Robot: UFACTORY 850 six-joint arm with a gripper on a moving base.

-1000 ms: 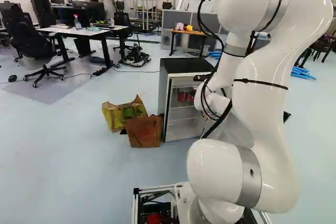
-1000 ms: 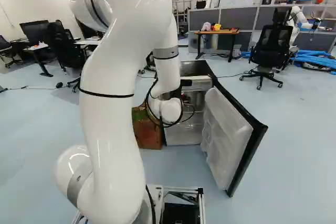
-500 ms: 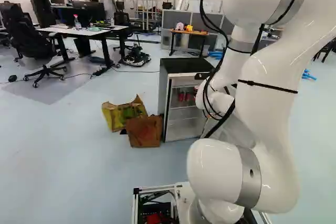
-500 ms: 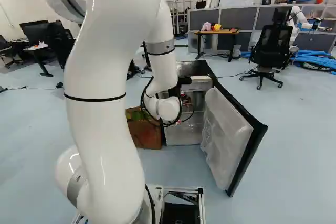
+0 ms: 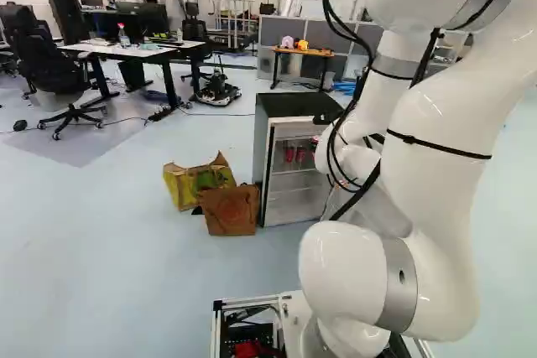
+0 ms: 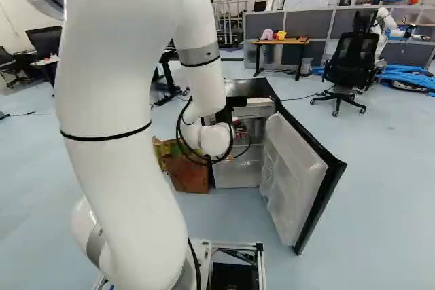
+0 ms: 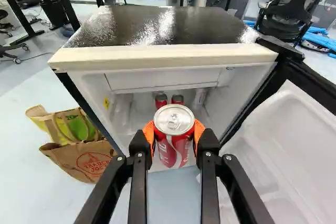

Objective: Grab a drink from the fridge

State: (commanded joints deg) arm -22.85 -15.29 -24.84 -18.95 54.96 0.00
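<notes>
Inside the fridge [image 7: 157,24], the two red cans [image 7: 161,99] are partly hidden behind the nearer can [image 7: 175,153]. Beside the fridge, the brown bag [image 7: 79,161] covers some of the yellow bag [image 7: 59,125]. Nearer than the fridge, the arm [image 6: 115,86] is cut by both base views' edges.

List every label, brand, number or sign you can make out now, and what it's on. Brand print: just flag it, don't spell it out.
Held can: large white lettering on red, brand print.
Brown bag: red round emblem with lettering, brand print.
Two cans in the fridge: too small to read.
Yellow sticker on the fridge's inner wall: too small.
No number I can read.
</notes>
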